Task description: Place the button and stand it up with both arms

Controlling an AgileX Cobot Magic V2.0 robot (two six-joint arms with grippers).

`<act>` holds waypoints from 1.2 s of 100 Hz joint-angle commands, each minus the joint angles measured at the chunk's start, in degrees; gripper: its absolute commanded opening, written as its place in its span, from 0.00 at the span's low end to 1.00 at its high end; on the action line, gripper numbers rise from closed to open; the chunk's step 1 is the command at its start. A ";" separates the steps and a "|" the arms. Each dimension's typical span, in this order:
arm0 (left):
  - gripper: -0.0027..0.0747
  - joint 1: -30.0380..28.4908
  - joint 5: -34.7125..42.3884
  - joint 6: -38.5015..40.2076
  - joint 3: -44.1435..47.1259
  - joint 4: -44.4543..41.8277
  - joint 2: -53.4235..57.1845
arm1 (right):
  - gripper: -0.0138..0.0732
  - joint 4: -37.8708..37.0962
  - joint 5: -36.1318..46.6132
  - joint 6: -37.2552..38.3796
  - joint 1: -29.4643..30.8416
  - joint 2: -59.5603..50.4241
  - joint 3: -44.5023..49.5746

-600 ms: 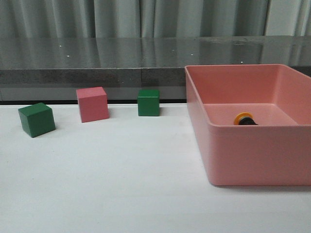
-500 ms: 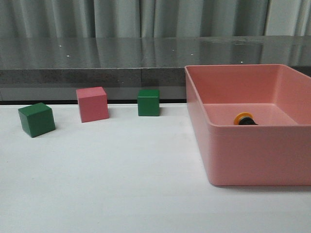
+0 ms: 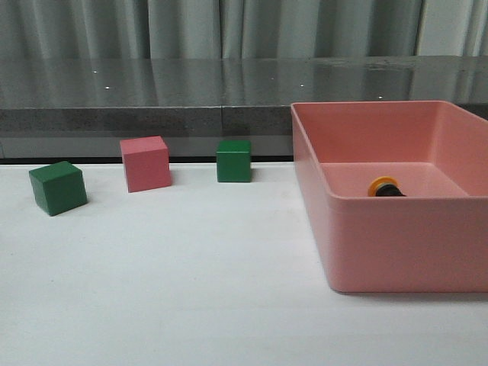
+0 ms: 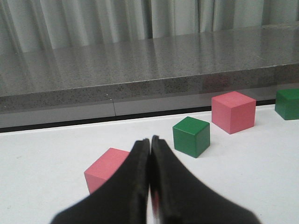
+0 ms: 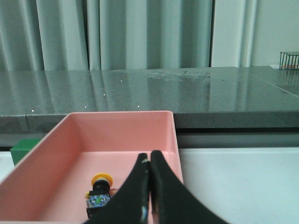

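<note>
The button (image 3: 384, 187), yellow cap on a black body, lies on its side on the floor of the pink bin (image 3: 396, 244). The right wrist view shows the button (image 5: 99, 191) with its bluish base block, lying a little to one side of my right gripper (image 5: 150, 157), which is shut and empty above the pink bin (image 5: 56, 140). My left gripper (image 4: 149, 141) is shut and empty, well above the white table, close to a pink cube (image 4: 105, 170). Neither arm appears in the front view.
On the white table stand a green cube (image 3: 58, 187), a pink cube (image 3: 146, 163) and another green cube (image 3: 233, 161) in a row at the back left. A grey ledge (image 3: 152, 114) and curtains run behind. The left wrist view shows a green cube (image 4: 191, 136) and a pink cube (image 4: 233, 111).
</note>
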State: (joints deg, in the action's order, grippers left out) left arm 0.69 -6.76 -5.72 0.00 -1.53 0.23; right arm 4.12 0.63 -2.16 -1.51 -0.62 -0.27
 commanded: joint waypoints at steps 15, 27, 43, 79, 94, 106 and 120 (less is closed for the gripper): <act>0.01 -0.20 4.68 0.52 2.57 0.62 1.85 | 0.02 0.54 -15.32 0.77 -0.06 8.79 -19.53; 0.01 -0.20 4.68 0.52 2.57 0.62 1.85 | 0.02 0.60 -20.80 -1.40 -0.06 18.31 -29.67; 0.01 -0.20 4.68 0.52 2.57 0.62 1.85 | 0.02 2.93 -22.47 -1.40 -0.06 31.56 -39.97; 0.01 -0.20 4.68 0.52 2.57 0.62 1.85 | 0.12 4.97 -23.77 -4.78 -4.56 57.53 -53.41; 0.01 -0.20 4.68 0.52 2.57 0.62 1.85 | 0.48 4.97 -23.72 -4.88 -8.49 66.59 -56.31; 0.01 -0.20 4.68 0.52 2.57 0.62 1.85 | 0.79 4.97 -22.75 -4.92 -9.89 73.08 -57.33; 0.01 -0.20 4.68 0.52 2.57 0.62 1.85 | 0.85 4.87 -21.90 -5.69 -10.02 80.01 -57.44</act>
State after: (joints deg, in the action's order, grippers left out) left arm 0.69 -6.76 -5.72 0.00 -1.45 0.23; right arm 8.62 -25.26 -6.88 -11.48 77.26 -55.61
